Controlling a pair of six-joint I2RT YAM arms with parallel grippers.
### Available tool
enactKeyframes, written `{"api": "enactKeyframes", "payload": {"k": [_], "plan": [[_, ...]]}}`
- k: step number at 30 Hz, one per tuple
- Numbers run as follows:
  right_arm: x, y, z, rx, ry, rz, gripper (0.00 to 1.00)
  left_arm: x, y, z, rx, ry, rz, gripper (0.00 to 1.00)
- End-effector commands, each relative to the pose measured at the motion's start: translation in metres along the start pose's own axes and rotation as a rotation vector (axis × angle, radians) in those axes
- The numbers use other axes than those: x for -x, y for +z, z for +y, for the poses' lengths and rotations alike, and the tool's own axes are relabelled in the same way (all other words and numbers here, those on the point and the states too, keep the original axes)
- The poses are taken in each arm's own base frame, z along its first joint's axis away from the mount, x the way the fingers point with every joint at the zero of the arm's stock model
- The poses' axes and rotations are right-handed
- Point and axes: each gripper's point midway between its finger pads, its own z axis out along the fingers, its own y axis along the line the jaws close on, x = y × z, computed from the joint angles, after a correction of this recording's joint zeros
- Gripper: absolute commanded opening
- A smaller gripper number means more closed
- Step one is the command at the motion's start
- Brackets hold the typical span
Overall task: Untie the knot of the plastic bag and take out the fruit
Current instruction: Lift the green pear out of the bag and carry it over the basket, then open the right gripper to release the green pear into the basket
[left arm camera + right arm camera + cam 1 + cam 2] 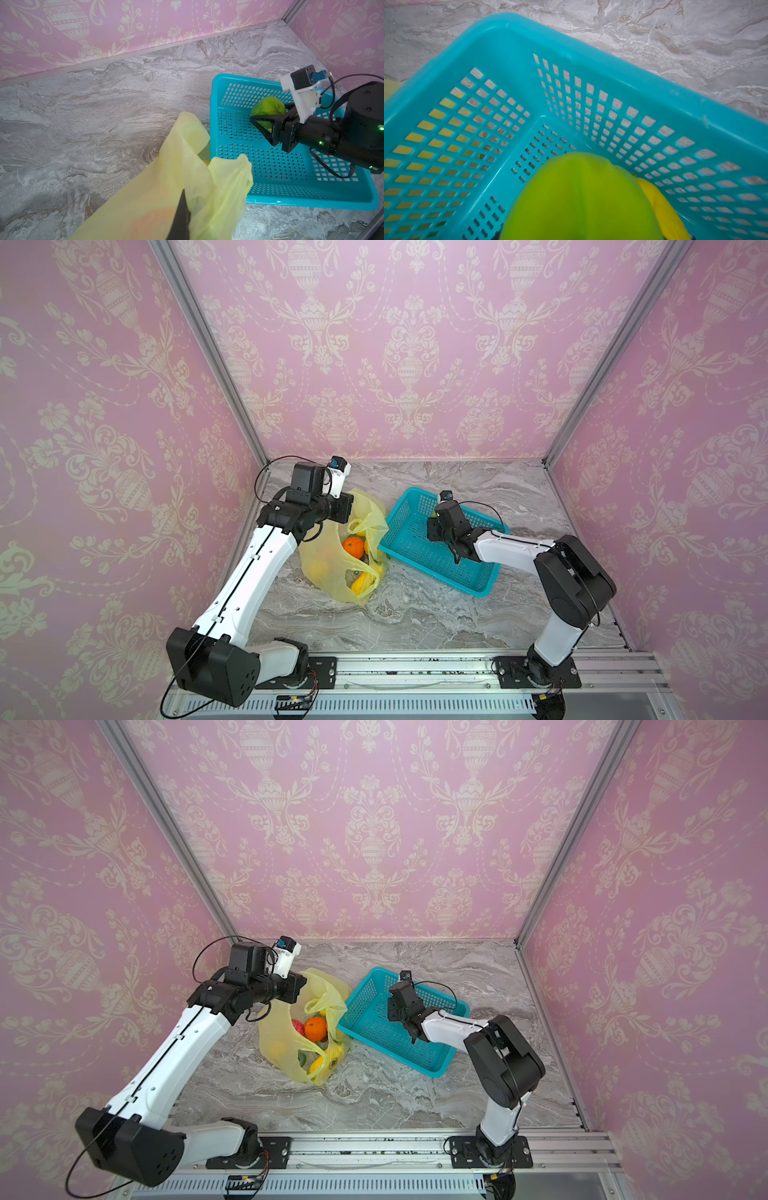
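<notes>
The left jaws are pressed together on a fold of the plastic bag (145, 197), one black finger (180, 218) dark against the film, holding that edge raised. The right jaws are clamped across the green fruit (268, 108), low inside the turquoise basket (270, 166) near a far corner. Whether it touches the basket floor I cannot tell. In the right wrist view its smooth skin fills the foreground.

The left arm (257, 564) slants up from the front rail (415, 668) in one long white link, wrist bent over the bag's far side. The right arm (511, 549) rises to a high black elbow, then reaches toward the middle over the basket.

The bag is thin, translucent, yellow-green and crumpled. It sits on the tabletop (415, 614) just beside the basket, loop handles (368, 526) loose and mouth gaping. Inside lie an orange (353, 547), a pink-red ball (297, 1026) and a long yellow mango (361, 580). The basket is rigid rectangular plastic, pierced with rows of small slots.

The tabletop has a grey veined marble pattern. Pink wallpaper (415, 344) with cream urns and garlands, framed by aluminium posts (208, 348), closes three sides.
</notes>
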Motion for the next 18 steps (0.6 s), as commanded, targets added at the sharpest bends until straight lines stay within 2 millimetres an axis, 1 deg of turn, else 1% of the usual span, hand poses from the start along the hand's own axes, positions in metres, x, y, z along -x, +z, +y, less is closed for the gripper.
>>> {"api": "enactKeyframes", "payload": {"k": [1,2,5,7,9,13,18], "plan": [[-0.006,0.006,-0.008,-0.027,0.029,0.041,0.48,-0.001,-0.004,0.005,0.02,0.011,-0.006,0.0],[-0.007,0.007,-0.01,-0.03,0.031,0.043,0.5,-0.002,-0.004,0.004,0.019,0.011,-0.005,0.0],[-0.006,0.006,-0.012,-0.032,0.035,0.039,0.62,-0.001,-0.005,0.004,0.018,0.012,-0.007,0.0],[-0.005,0.002,-0.011,-0.021,0.033,0.028,0.7,-0.001,-0.004,0.004,0.016,0.012,-0.006,0.0],[-0.002,-0.002,-0.009,-0.005,0.035,0.011,0.76,-0.001,-0.005,0.004,0.018,0.012,-0.008,0.0],[0.005,-0.014,-0.009,0.021,0.036,-0.036,0.82,-0.002,-0.005,0.002,0.005,0.015,-0.003,0.0],[0.014,-0.033,-0.008,0.064,0.042,-0.107,0.83,-0.003,-0.006,0.0,-0.012,0.009,0.003,0.0]]}}
